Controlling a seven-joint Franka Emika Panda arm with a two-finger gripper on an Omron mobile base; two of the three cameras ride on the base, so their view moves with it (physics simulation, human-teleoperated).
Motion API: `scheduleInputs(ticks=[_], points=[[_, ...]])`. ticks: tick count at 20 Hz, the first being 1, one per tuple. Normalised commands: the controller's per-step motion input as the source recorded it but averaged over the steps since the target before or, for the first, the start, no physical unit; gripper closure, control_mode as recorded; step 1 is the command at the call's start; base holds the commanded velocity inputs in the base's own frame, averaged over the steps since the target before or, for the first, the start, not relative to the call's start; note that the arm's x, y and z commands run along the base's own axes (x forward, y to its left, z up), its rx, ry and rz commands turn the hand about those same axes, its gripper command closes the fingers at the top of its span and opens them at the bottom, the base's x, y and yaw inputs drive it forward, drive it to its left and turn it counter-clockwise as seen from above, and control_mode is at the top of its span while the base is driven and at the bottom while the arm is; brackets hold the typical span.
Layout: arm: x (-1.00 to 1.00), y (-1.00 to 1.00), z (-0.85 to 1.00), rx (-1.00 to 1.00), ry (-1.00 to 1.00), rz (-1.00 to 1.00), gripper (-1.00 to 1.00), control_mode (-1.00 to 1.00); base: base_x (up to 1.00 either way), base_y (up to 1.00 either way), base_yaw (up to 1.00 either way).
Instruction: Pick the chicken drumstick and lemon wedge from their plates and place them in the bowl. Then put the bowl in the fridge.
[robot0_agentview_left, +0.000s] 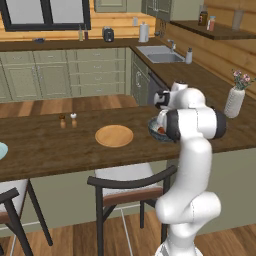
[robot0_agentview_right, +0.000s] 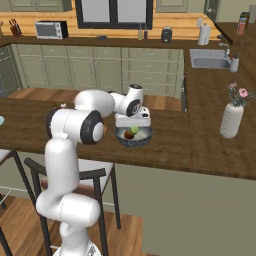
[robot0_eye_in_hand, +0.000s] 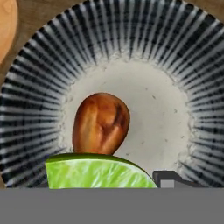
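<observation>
My gripper (robot0_agentview_right: 133, 126) hangs straight over the bowl (robot0_agentview_right: 134, 138), its white hand almost at the rim. A bright green lemon wedge (robot0_eye_in_hand: 99, 171) sits hard against the bottom of my hand view, right where the fingertips rise, its cut face glossy and its rind a smooth curved edge. I cannot tell from here whether the jaws are clamped on it or standing apart around it. One dark fingertip (robot0_eye_in_hand: 168, 179) shows at the wedge's right corner.

Just beyond the wedge, the chicken drumstick (robot0_eye_in_hand: 101, 124) lies on the bowl's pale speckled floor, plump, glazed reddish-brown, its rounded end facing my camera. The bowl is round and deep, with dark grey-blue and white stripes radiating up its wall.

From the left base camera, the bowl stands on the dark brown wooden counter (robot0_agentview_left: 60, 147), mostly hidden behind my white arm, with the round tan wooden plate (robot0_agentview_left: 114, 135) lying flat and bare beside it. The edge of the pale blue plate (robot0_agentview_left: 2, 150) shows at the far left of the same counter, well apart
</observation>
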Motion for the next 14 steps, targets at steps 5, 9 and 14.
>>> scheduleInputs(ticks=[5, 9, 14], points=[[0.15, 0.00, -0.44, 0.00, 0.00, 0.00, -1.00, -1.00, 0.00, 0.00, 0.00], [0.04, 0.00, -0.08, 0.00, 0.00, 0.00, -1.00, -1.00, 0.00, 0.00, 0.00], [0.00, 0.00, 0.12, 0.00, -0.01, 0.00, -1.00, -1.00, 0.00, 0.00, 0.00]])
